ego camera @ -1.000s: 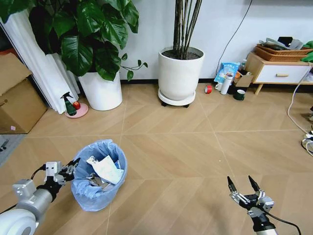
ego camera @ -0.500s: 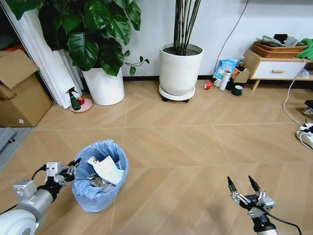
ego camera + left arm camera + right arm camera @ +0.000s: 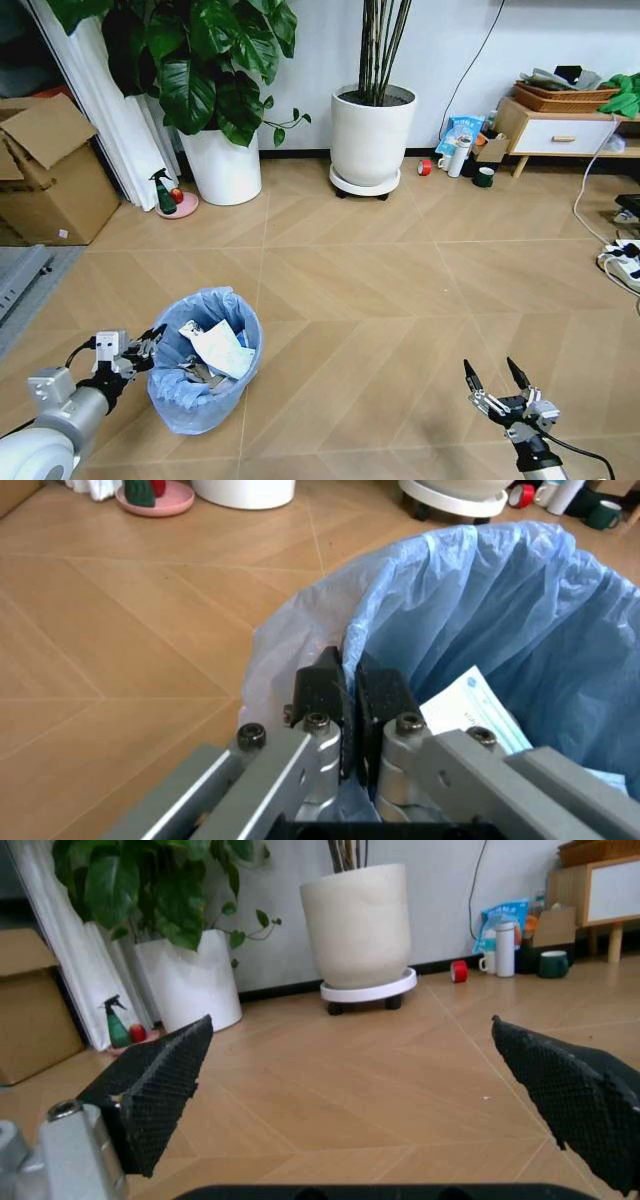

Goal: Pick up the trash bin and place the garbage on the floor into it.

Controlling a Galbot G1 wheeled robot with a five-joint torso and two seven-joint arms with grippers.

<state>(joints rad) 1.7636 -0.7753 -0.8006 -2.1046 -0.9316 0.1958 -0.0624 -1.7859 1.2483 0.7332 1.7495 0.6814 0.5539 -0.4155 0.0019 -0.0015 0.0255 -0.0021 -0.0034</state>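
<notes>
- Left gripper [image 3: 148, 343], lower left of the head view, is clamped on the bin [image 3: 205, 358] rim, pinching the blue liner so the bin travels with the arm.
- Bin sits lower left on the floor [image 3: 380, 290], paper scraps [image 3: 215, 345] already inside.
- Right gripper [image 3: 494, 383], lower right, hangs with fingers spread wide, gripping nothing, likely ready for more garbage.

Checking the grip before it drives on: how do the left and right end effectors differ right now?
The left end effector is shut, pinching the bag-lined rim of the trash bin; the right end effector is open and holds nothing. The left sits at the bin's side; the right hangs apart from it over bare floor. Both are well above the floor.
</notes>
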